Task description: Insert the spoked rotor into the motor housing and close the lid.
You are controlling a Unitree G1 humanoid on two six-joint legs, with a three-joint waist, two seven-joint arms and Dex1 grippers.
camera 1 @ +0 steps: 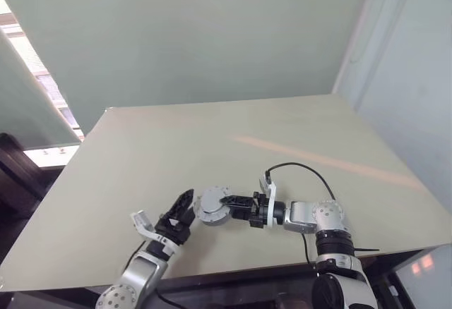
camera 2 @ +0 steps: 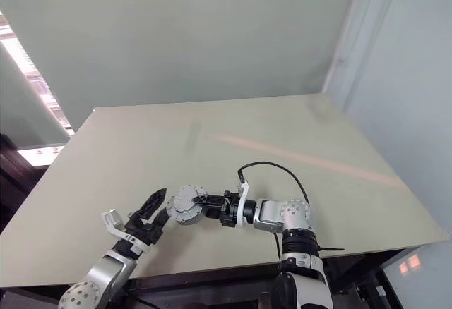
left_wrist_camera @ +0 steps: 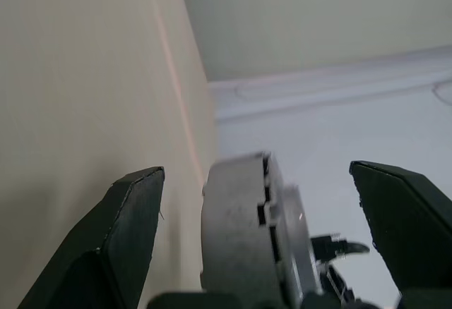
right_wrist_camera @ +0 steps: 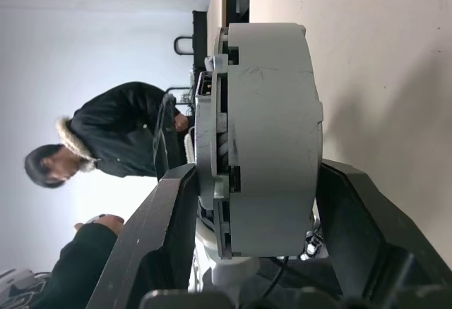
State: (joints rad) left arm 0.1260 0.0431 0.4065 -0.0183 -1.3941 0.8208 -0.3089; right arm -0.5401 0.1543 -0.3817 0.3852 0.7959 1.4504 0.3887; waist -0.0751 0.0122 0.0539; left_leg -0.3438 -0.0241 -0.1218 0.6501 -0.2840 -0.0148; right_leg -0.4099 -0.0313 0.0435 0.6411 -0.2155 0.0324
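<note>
The motor housing (camera 1: 211, 207) is a thick grey round body held just above the table near its front edge. My right gripper (camera 1: 227, 202) reaches in from the right and is shut on it, one finger (right_wrist_camera: 161, 242) on each flat side. In the right wrist view the motor housing (right_wrist_camera: 272, 132) stands edge on, with a thinner grey disc against one face; I cannot tell whether that is the lid. The spoked rotor is hidden. My left gripper (camera 1: 181, 211) is open just left of the housing. Its fingers (left_wrist_camera: 131, 235) stand wide of the motor housing (left_wrist_camera: 236, 231) without touching it.
The beige table (camera 1: 233, 140) stretches far back and to both sides. A black cable (camera 1: 300, 168) loops up from my right wrist. In the right wrist view a person in a dark jacket (right_wrist_camera: 120, 140) is in the background.
</note>
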